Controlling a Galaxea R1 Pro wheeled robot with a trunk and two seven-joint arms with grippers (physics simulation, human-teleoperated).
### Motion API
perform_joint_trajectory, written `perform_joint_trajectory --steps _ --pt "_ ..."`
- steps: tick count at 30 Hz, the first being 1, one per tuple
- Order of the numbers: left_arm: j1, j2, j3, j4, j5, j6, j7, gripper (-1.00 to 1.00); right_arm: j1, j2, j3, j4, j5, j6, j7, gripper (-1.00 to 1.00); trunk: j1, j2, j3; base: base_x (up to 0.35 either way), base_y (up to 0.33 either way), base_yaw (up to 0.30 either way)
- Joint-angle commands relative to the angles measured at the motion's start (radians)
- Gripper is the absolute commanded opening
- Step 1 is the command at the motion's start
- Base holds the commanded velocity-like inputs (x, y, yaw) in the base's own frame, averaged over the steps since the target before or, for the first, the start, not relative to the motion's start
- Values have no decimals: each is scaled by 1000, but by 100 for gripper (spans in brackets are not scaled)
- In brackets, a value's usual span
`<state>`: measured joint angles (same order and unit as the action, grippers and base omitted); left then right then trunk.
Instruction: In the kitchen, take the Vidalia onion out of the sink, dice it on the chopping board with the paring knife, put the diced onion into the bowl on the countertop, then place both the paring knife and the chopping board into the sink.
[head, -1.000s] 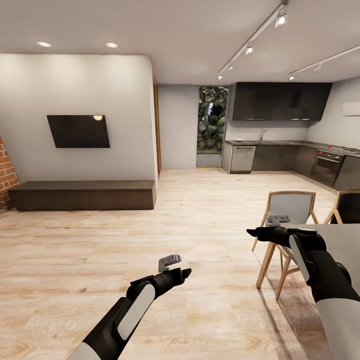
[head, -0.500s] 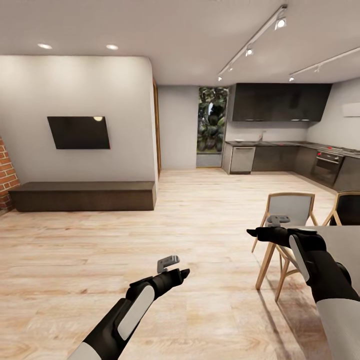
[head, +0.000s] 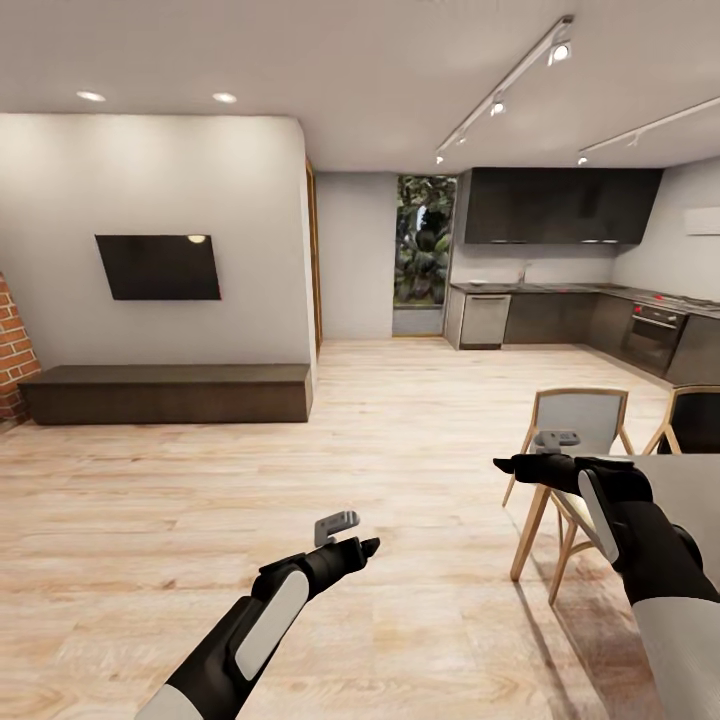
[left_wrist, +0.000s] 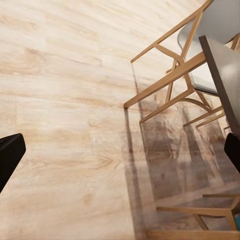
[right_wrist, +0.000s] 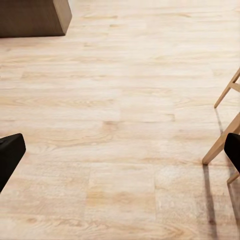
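Both grippers, left (head: 352, 532) and right (head: 520, 455), spread wide and empty above wood floor (head: 400, 440); the distant onion likely needs a gentle, round-sided grasp.

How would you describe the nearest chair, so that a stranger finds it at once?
Start from the dark kitchen units on the far wall and come forward over the wooden floor to the grey table at the right edge. The chair at its far-left corner has a pale grey back in a light wooden frame; its neighbour has a black back.
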<state>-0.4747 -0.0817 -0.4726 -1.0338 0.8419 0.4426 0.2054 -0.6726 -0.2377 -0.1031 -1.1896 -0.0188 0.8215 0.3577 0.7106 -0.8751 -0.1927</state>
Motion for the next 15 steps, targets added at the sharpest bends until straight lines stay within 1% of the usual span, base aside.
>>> perform_joint_trajectory --steps 1,15 --pt "-1 0 -1 -2 10 3 9 100 -1 0 -1 -1 -2 6 3 100 -4 6 2 0 0 0" --pt "-1 0 -3 6 10 5 10 100 -1 0 -3 -3 -5 4 3 100 -57 104 46 0 0 0"
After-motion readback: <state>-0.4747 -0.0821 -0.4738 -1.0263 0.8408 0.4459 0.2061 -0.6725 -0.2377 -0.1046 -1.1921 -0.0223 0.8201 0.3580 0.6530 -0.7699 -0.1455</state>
